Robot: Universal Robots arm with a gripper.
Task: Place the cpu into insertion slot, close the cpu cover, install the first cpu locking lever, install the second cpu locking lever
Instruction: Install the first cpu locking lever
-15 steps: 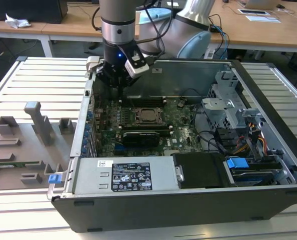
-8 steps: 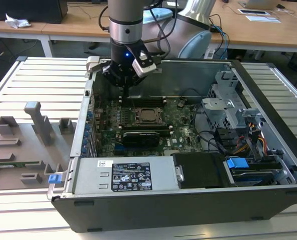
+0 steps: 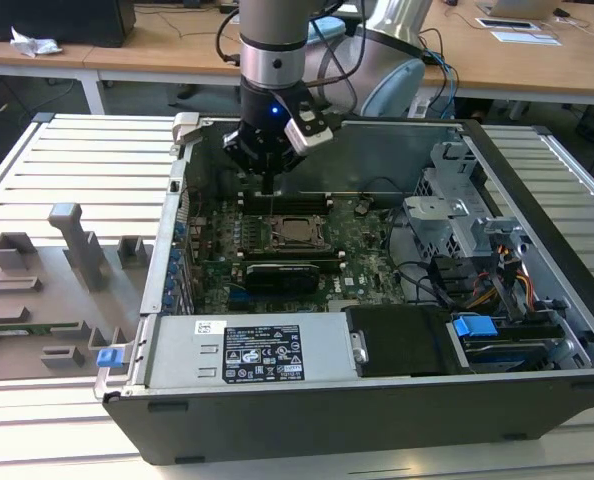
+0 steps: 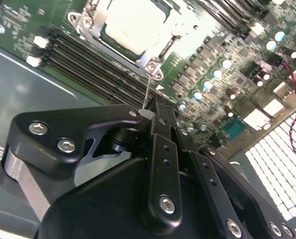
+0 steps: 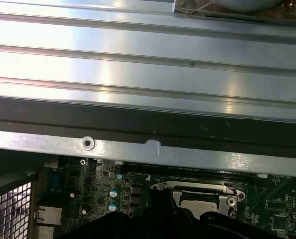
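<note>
End effector (image 4: pixel 149 113) clenched, seemingly pinching thin lever (image 4: pixel 147 89) standing off cover (image 4: pixel 155 52) corner; cpu (image 4: pixel 133 22) sits under cover, just beyond tips, lever axis pointing twd it.

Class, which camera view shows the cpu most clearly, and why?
The second wrist view: the cpu sits close and large inside its cover. The exterior view shows it small and distant; the first wrist view shows it partly hidden.
</note>
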